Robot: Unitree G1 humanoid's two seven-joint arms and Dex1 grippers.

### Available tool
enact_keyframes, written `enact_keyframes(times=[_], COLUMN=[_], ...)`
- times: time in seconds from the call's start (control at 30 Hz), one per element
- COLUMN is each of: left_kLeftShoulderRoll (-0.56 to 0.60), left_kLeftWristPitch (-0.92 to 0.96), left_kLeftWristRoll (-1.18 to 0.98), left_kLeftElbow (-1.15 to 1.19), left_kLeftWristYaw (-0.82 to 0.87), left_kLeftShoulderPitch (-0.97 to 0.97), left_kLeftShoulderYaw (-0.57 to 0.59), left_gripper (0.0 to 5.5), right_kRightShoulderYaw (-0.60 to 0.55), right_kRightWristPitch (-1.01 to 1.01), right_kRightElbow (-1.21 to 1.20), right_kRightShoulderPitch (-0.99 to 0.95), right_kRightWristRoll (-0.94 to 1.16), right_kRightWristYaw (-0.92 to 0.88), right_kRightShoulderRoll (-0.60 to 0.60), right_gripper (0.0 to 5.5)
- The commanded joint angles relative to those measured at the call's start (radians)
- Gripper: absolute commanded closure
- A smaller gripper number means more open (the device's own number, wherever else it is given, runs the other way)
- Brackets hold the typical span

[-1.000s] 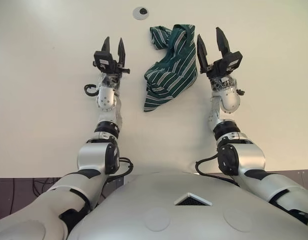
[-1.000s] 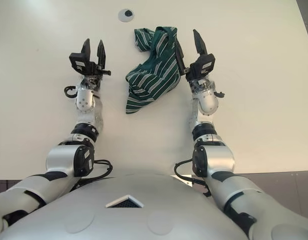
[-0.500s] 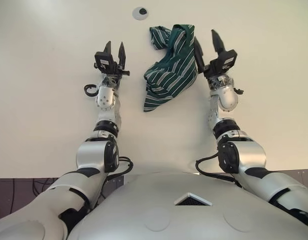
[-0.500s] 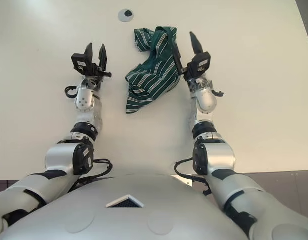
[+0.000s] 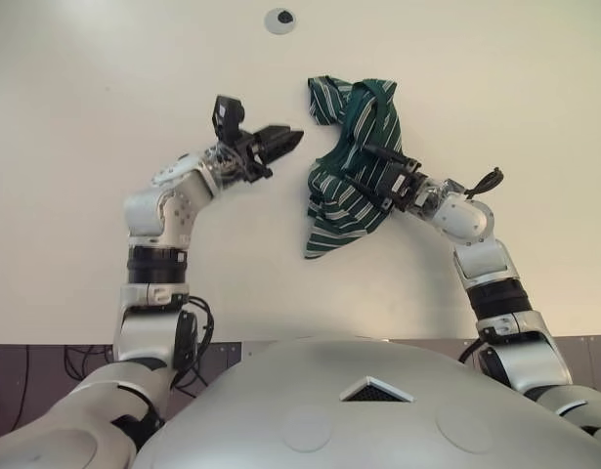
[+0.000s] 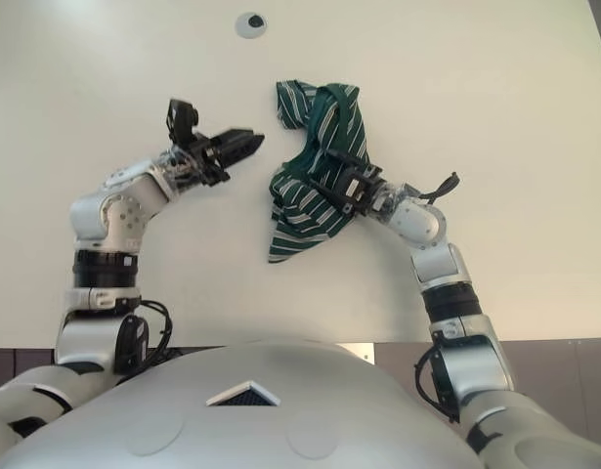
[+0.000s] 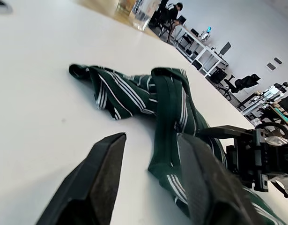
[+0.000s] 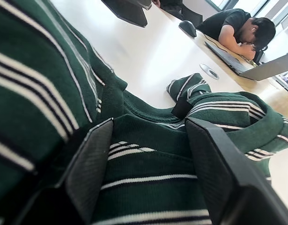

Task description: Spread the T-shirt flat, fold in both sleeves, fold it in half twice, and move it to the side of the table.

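The T-shirt lies crumpled in a long heap near the middle of the surface. Its bunched, twisted end is toward 12 o'clock and a pointed corner trails toward 6 o'clock. Nothing is spread yet, so the task is at its very start.

The right gripper comes in from the heap's 3 o'clock and sits low on the cloth, its fingers wide apart with striped folds lying between them. The left gripper hangs just off the heap's 9 o'clock edge, clear of the fabric, with its fingers moderately apart and aimed at the shirt.

The main risk is a blind pinch. The cloth under the right fingers looks several layers deep, so closing here would likely catch more than one layer. Pulling would then drag the whole bundle instead of opening it.

The twisted band near 12 o'clock may tighten if the two arms pull apart before it is undone.

The left fingers are low and angled at the surface, so a push forward could scrape it or shove the heap toward 3 o'clock.

A small round disc lies well apart at the heap's 11 o'clock, and a spreading hem could ride over it.
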Motion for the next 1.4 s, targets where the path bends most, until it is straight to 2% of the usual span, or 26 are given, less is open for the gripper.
enact_keyframes(times=[0.03,0.2,0.47,0.83,0.87,0.93,1.0,1.1,1.17,1.2,1.3,1.4], left_kLeftShoulderRoll=[-0.027,-0.055,-0.112,-0.116,-0.110,-0.084,-0.020,0.087,0.148,0.175,0.303,0.489], left_kLeftWristPitch=[0.159,0.237,0.282,0.273,0.243,0.163,0.036,-0.204,-0.401,-0.495,-0.828,-1.051], left_kLeftWristRoll=[-0.065,-0.055,-0.081,-0.080,-0.064,-0.024,0.039,0.133,0.190,0.213,0.323,0.395], left_kLeftElbow=[-0.140,-0.171,-0.176,-0.170,-0.175,-0.201,-0.261,-0.318,-0.332,-0.337,-0.378,-0.492], left_kLeftWristYaw=[0.092,0.177,0.212,0.217,0.216,0.198,0.135,0.007,-0.088,-0.134,-0.296,-0.472], left_kLeftShoulderPitch=[0.085,0.133,0.126,0.129,0.129,0.137,0.161,0.193,0.214,0.224,0.317,0.472], left_kLeftShoulderYaw=[0.010,-0.024,-0.046,-0.027,-0.027,-0.039,-0.077,-0.099,-0.088,-0.079,-0.101,-0.115], left_gripper=[3.52,3.52,3.52,5.20,5.43,5.49,5.49,5.50,5.50,5.50,5.50,5.50], right_kRightShoulderYaw=[0.039,0.051,0.057,0.065,0.063,0.027,-0.045,-0.175,-0.296,-0.348,-0.410,-0.300], right_kRightWristPitch=[0.096,0.104,0.106,0.103,0.100,0.115,0.183,0.425,0.534,0.559,0.559,0.384], right_kRightElbow=[0.011,0.013,0.005,0.019,0.018,-0.010,-0.164,-0.458,-0.476,-0.456,-0.391,-0.237], right_kRightShoulderPitch=[0.039,0.030,0.028,0.016,0.017,0.022,0.064,0.121,0.081,0.048,-0.044,-0.149], right_kRightWristRoll=[-0.062,-0.060,-0.044,-0.044,-0.039,0.024,0.296,0.821,1.019,1.062,1.013,0.658], right_kRightWristYaw=[-0.004,-0.034,-0.062,-0.089,-0.092,-0.091,0.027,0.223,0.262,0.265,0.250,0.210], right_kRightShoulderRoll=[-0.031,-0.027,-0.028,-0.021,-0.020,-0.003,0.007,-0.058,-0.096,-0.112,-0.159,-0.209], right_gripper=[2.69,2.69,2.69,2.65,2.65,2.65,2.65,2.11,1.71,1.71,1.71,1.71])
